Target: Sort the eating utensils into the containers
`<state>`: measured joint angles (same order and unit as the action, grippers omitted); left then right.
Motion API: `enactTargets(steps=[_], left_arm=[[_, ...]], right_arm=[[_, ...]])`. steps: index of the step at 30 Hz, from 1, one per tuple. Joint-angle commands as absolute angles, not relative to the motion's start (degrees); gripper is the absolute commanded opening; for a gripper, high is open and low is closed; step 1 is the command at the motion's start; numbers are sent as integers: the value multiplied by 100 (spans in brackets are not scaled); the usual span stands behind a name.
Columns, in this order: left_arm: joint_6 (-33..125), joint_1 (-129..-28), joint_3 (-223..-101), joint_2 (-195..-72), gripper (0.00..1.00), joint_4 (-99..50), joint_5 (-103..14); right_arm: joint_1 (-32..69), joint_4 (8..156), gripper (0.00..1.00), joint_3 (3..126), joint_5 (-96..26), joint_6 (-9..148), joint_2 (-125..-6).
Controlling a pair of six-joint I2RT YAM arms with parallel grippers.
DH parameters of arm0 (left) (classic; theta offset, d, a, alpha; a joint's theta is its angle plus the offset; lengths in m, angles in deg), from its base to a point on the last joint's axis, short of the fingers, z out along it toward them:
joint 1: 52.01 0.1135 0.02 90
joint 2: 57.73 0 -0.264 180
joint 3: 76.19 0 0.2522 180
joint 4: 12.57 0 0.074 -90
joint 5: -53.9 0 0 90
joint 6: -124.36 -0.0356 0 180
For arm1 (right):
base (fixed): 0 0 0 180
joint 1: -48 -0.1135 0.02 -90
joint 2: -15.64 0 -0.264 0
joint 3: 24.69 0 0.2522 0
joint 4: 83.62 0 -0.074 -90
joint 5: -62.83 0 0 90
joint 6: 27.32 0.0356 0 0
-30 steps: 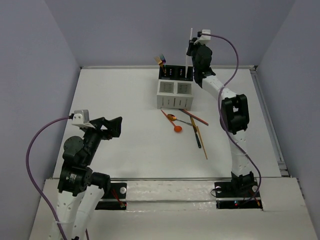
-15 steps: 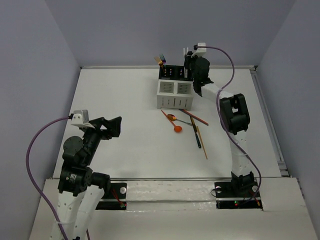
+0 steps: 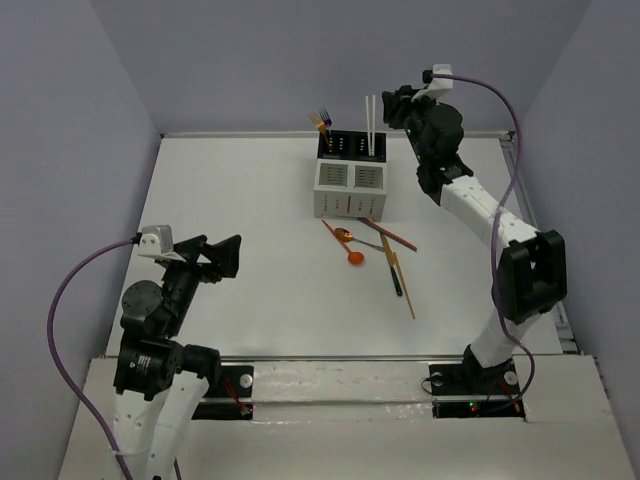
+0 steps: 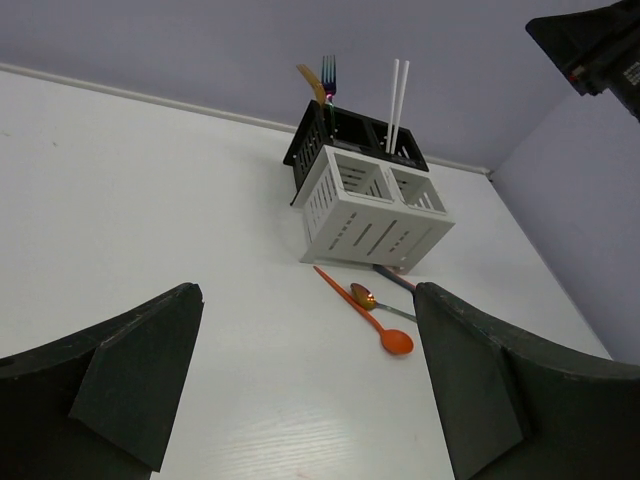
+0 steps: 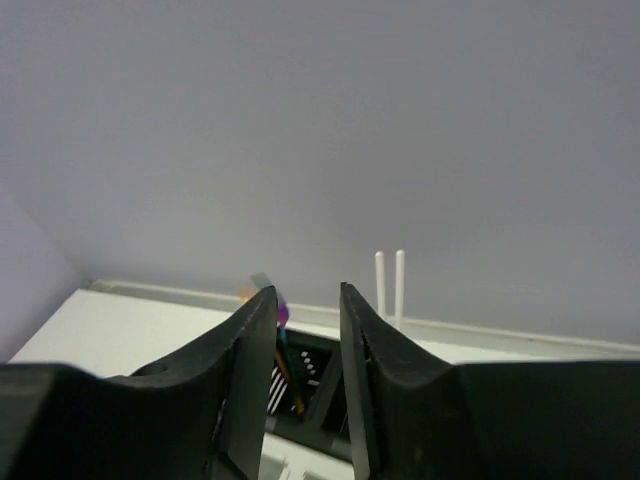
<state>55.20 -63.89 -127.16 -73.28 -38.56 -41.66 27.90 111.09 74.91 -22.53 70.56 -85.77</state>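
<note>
Right tool [image 5: 308, 300] hangs narrowly spread and empty by the tabletop's [image 3: 250, 200] far edge, high enough to clear the white sticks [image 4: 392, 105] upright in the caddy [image 3: 348, 190]; left tool [image 4: 305, 295] wide-spread, idle.

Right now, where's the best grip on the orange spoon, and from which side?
Probably the orange spoon by its bare handle end near the caddy, from straight above, closing across it. It lies flat on the table, so no side entry, and the gold spoon crowds mid-handle.

Sticks [image 3: 370, 120] upright in caddy [image 3: 348, 192], spoons [image 3: 353, 250] just before
</note>
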Motion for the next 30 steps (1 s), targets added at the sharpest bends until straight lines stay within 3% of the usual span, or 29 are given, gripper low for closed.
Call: enactTargets(steps=[1, 6, 12, 18, 25, 30], left_arm=[[5458, -6361, -12739, -7250, 99, -3538, -4261], [5484, -6361, -12713, -7224, 99, -3520, -4348], [5484, -6361, -12695, -7188, 99, -3512, -4375], [5484, -6414, -12686, -7197, 99, -3494, -4401], [5475, -6466, -12686, -7197, 99, -3494, -4410], [5475, -6467, -12695, -7188, 99, -3512, -4410]], right_arm=[[2454, 9924, 32, 6521, -2612, 7586, -7781], [1769, 9284, 23, 5229, -2401, 7841, -7147], [1530, 8633, 23, 4348, -2506, 8079, -6646], [1530, 7666, 30, 4128, -2191, 7982, -6522], [1644, 7341, 36, 4232, -918, 8009, -6828], [2258, 7365, 38, 4303, -1213, 7991, -7023]])
